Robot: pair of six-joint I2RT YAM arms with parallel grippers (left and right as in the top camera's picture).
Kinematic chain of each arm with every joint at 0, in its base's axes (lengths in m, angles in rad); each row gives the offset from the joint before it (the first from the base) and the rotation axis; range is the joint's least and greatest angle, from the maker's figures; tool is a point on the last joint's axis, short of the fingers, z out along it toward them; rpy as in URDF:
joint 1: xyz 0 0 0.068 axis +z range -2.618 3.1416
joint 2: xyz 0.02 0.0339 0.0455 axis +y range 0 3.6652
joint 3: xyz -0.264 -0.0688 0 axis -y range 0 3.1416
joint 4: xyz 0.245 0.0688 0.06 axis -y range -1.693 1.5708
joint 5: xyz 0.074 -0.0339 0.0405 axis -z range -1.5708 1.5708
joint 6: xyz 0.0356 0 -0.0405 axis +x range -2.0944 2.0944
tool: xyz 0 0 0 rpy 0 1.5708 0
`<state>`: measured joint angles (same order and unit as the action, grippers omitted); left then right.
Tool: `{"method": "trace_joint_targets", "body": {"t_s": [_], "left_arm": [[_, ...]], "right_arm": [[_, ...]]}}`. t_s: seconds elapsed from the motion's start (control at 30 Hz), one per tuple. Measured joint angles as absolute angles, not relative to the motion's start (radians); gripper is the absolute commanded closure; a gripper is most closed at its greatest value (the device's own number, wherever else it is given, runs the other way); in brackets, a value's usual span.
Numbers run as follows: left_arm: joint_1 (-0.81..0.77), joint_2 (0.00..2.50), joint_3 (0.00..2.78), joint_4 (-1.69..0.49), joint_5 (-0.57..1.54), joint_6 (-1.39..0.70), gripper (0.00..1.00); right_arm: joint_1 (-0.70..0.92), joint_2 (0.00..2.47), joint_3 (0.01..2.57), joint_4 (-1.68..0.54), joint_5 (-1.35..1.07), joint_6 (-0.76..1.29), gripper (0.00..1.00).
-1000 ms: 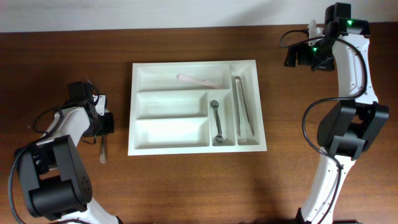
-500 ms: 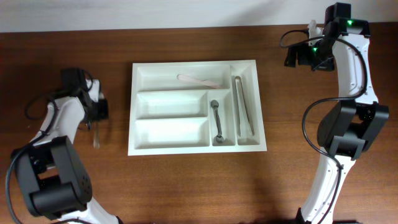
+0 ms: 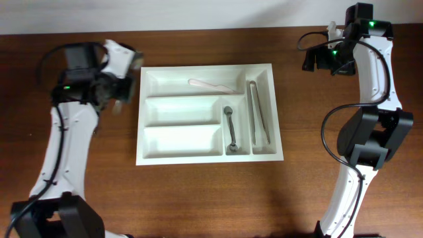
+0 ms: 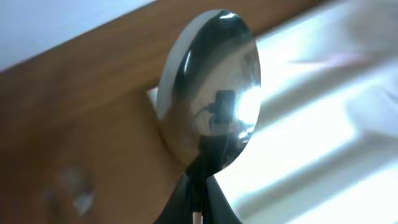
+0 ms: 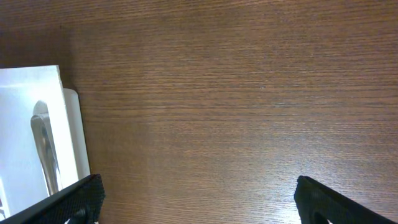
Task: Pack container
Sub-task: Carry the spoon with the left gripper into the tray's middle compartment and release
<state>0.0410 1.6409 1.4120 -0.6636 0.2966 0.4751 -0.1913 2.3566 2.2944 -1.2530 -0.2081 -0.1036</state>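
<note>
White container (image 3: 182, 140) holds 3 utensils (image 3: 258, 122); left gripper (image 3: 114, 94) clamps a spoon (image 4: 208, 87) beside it, right gripper (image 5: 200, 198) gapes empty.

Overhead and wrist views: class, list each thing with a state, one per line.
container: partly filled, two long compartments empty.
large spoon: held by its handle.
left gripper: shut on large spoon.
right gripper: open, empty.
small spoon: lying in narrow compartment.
tongs: lying in rightmost compartment.
</note>
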Motion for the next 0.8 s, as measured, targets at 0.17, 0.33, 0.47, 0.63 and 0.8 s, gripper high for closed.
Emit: {"method": "trace_joint_targets", "body": {"t_s": [0.17,0.33,0.47,0.63,0.8], "left_arm": [[-0.054,1.642,1.412,-0.788,0.377,0.637,0.98],[-0.134,1.648,1.412,-0.89,0.403,0.807,0.98],[-0.182,1.679,1.412,-0.936,0.413,0.909,0.98],[-0.212,1.738,1.412,-0.981,0.416,0.99,0.98],[-0.223,1.807,1.412,-1.044,0.416,1.019,0.98]], "right_arm": [[-0.191,2.357,2.294,-1.253,-0.208,-0.104,0.01],[-0.191,2.356,2.294,-1.253,-0.208,-0.104,0.01],[-0.191,2.356,2.294,-1.253,-0.208,-0.104,0.01],[-0.191,2.356,2.294,-1.253,-0.208,-0.104,0.01],[-0.191,2.355,2.294,-1.253,-0.208,-0.104,0.01]]}}
